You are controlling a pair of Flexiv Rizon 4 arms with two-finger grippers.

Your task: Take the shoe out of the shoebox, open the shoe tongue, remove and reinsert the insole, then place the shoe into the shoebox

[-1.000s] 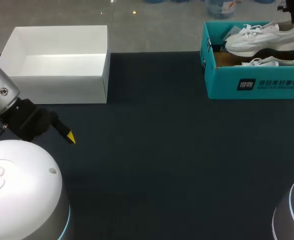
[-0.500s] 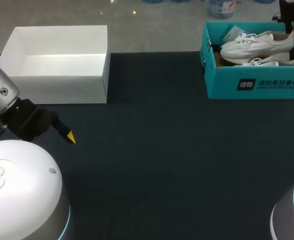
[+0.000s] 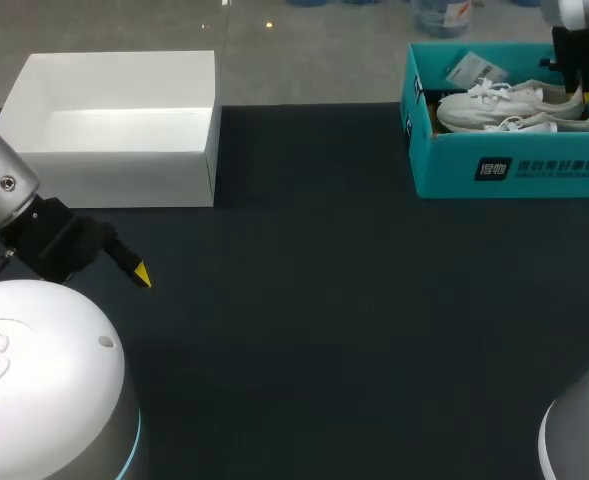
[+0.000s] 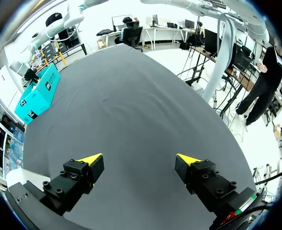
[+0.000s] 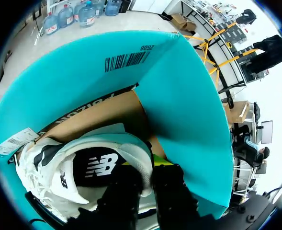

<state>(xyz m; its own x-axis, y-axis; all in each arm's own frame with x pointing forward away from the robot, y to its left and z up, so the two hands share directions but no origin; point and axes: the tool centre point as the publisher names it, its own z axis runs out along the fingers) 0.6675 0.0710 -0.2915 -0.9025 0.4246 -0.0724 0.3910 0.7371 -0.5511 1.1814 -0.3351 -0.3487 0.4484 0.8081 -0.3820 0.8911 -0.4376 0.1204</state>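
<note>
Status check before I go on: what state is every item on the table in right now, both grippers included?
Teal cardboard shoebox: open, lidless, two shoes inside.
Upper white sneaker: upright in the shoebox, gripped at the heel, black insole in place.
Second white sneaker: lying in the shoebox beside it.
White cardboard box: open-topped.
Left gripper: open, holding nothing.
Right gripper: shut on the upper sneaker's heel.

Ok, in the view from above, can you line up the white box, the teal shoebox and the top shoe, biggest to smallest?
white box
teal shoebox, close behind; the view's edge cuts it off, so unsure
top shoe, clearly smallest
</note>
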